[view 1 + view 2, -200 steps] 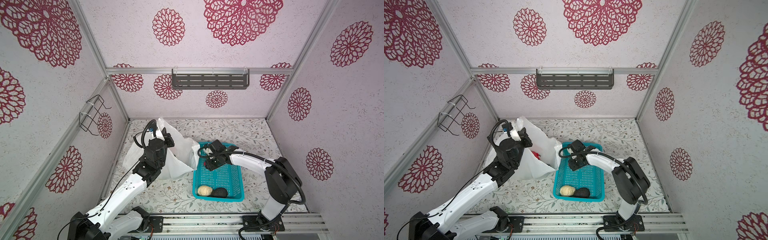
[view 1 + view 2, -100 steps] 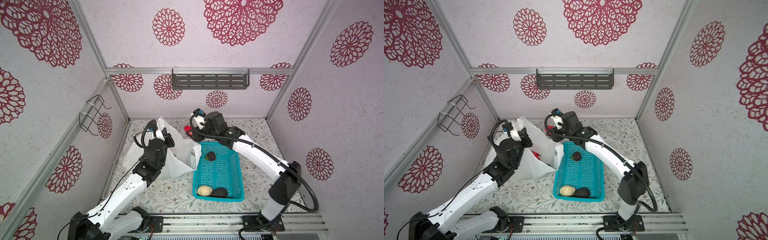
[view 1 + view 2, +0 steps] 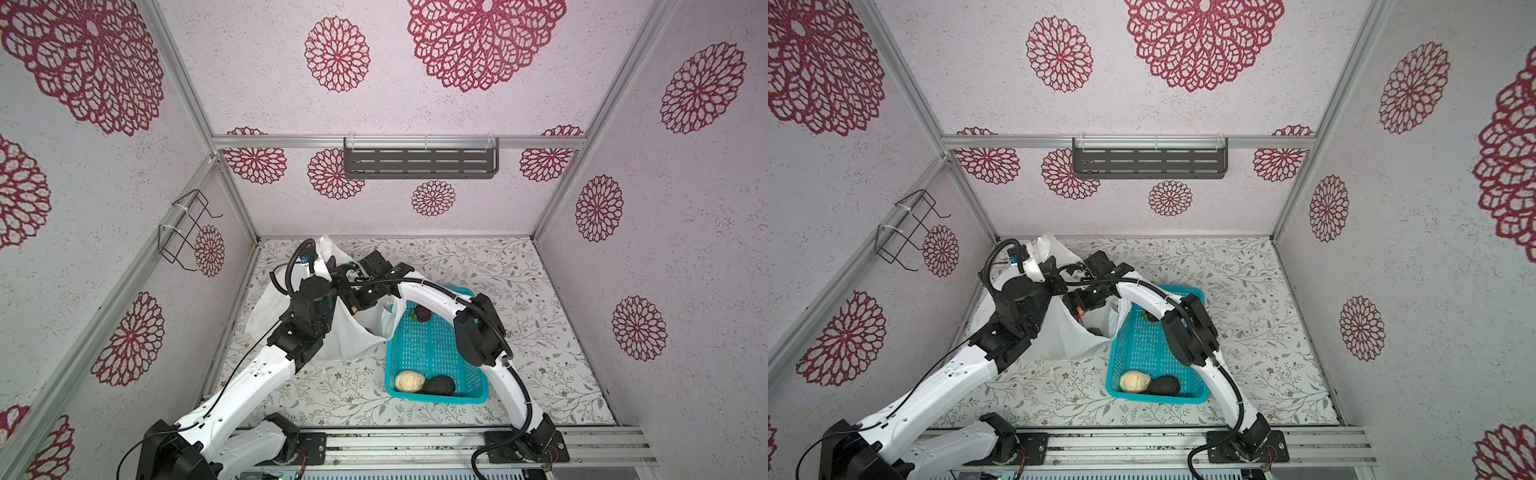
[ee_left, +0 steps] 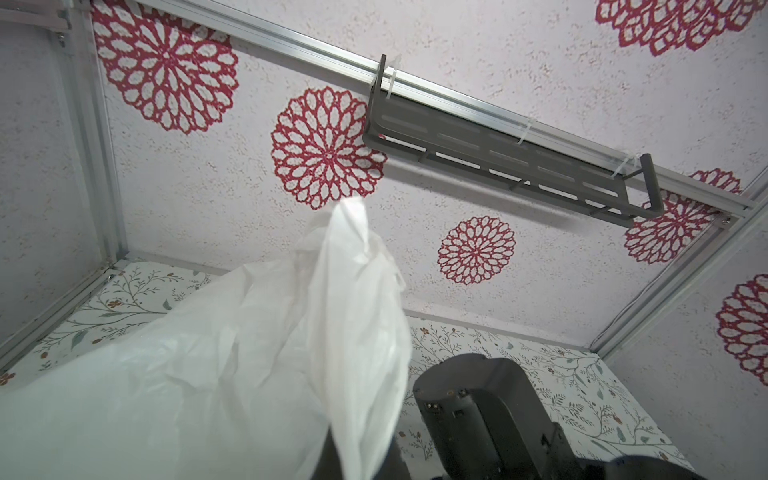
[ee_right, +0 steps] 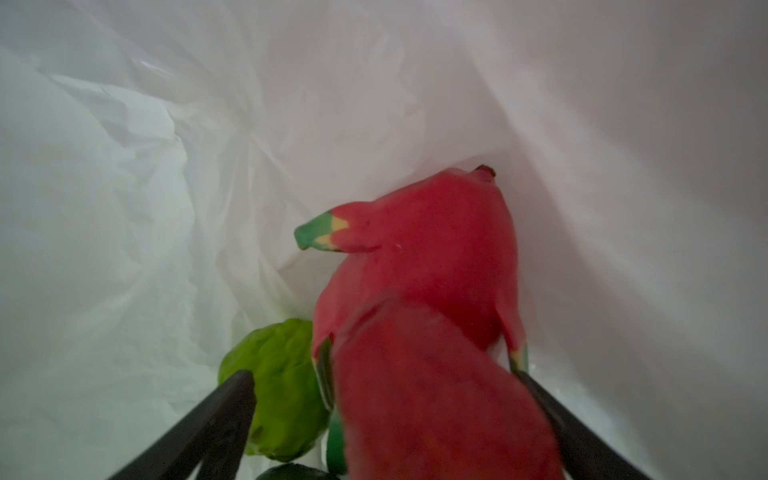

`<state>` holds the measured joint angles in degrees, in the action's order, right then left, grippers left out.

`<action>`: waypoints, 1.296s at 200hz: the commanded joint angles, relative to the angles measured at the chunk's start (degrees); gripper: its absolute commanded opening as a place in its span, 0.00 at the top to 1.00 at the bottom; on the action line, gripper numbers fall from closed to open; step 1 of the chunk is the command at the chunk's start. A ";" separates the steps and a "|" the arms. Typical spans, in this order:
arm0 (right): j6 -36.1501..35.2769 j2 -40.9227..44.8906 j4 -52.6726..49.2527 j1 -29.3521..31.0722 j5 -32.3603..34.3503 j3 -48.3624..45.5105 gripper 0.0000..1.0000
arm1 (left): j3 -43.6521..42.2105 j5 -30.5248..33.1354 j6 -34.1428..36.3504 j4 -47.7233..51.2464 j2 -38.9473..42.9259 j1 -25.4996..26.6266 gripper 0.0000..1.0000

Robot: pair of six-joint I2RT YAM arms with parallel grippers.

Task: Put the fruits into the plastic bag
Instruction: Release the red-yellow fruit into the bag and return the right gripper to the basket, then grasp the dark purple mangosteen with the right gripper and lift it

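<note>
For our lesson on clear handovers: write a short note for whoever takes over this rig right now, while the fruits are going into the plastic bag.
Grippers: the left gripper is shut on the plastic bag, holding its mouth up. The right gripper is open inside the bag, with a blurred red fruit between its parted fingers.
Done: dragon fruit and green bumpy fruit lie in the bag.
Left: cream-yellow lump, dark avocado and dark round fruit sit in the turquoise basket.

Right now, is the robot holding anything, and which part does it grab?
The left gripper is shut on the crinkly white plastic bag, at its top edge. The right gripper has its fingers open inside the bag, holding nothing.
</note>
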<state>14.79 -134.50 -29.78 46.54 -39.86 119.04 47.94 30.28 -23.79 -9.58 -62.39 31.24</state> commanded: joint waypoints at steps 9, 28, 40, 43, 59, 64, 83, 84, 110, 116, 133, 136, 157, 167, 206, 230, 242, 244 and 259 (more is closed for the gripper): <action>0.32 13.06 9.30 -0.36 -2.80 -7.62 0.01 | 0.47 0.31 -0.67 -1.05 -0.02 0.35 1.00; 1.51 19.54 15.89 -1.26 -1.61 -14.83 0.01 | 0.48 0.36 -0.73 -1.14 -0.08 0.37 1.00; 1.18 23.83 18.55 -1.78 0.26 -18.30 0.01 | 0.57 0.55 -0.90 -1.20 -0.06 0.38 1.00; 0.95 24.87 18.94 -1.95 0.90 -19.07 0.01 | 0.57 0.50 -0.84 -1.15 0.03 0.34 1.00; -0.96 29.96 19.76 -2.70 5.68 -22.37 0.01 | 0.48 0.73 -0.99 -1.19 0.01 0.36 1.00; -1.60 31.63 19.68 -2.98 7.55 -23.32 0.01 | 0.50 0.79 -0.91 -1.18 0.07 0.36 1.00; -2.92 38.26 20.61 -4.60 13.91 -28.87 0.01 | 0.47 0.76 -0.92 -1.14 0.17 0.33 1.00; -2.96 38.70 20.71 -4.74 14.18 -29.22 0.01 | 0.48 0.79 -0.96 -1.10 0.21 0.36 1.00; 0.57 48.62 23.80 -10.04 21.87 -40.42 0.02 | 0.40 1.10 -0.95 -1.05 0.45 0.38 1.00; 1.78 50.62 24.06 -11.43 23.83 -43.13 0.02 | 0.31 1.31 -0.98 -1.11 0.44 0.39 1.00; 3.89 54.36 22.57 -14.76 28.87 -49.14 0.03 | 0.06 1.36 -0.95 -1.32 0.34 0.33 1.00; 3.85 54.73 22.02 -15.03 29.54 -49.96 0.03 | 0.00 1.40 -0.93 -1.41 0.22 0.37 1.00; 3.95 54.23 16.75 -15.24 33.58 -53.33 0.05 | 0.17 1.22 -0.64 -1.88 -0.57 0.34 1.00; 4.78 52.82 14.68 -15.21 33.83 -54.43 0.06 | 0.46 1.00 -0.52 -2.18 -1.02 0.39 1.00; 6.47 44.57 12.86 -15.26 29.63 -56.82 0.13 | 1.01 0.48 -0.69 -2.55 -1.74 0.34 1.00; 6.62 40.55 14.80 -15.17 29.99 -56.61 0.16 | 0.75 0.58 -0.98 -2.56 -1.47 0.33 1.00; 6.23 38.74 15.10 -15.17 31.11 -55.68 0.19 | 0.57 0.57 -1.03 -2.48 -1.18 0.34 1.00; 6.16 38.46 15.17 -15.23 31.28 -55.52 0.19 | 0.46 0.59 -1.00 -2.46 -1.14 0.38 1.00; 5.04 36.07 15.21 -15.25 31.58 -53.81 0.19 | 0.24 0.84 -1.06 -2.30 -0.73 0.34 1.00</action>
<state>20.21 -96.88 -15.66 31.27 -9.52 61.71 47.94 30.68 -24.08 -10.44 -63.90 31.27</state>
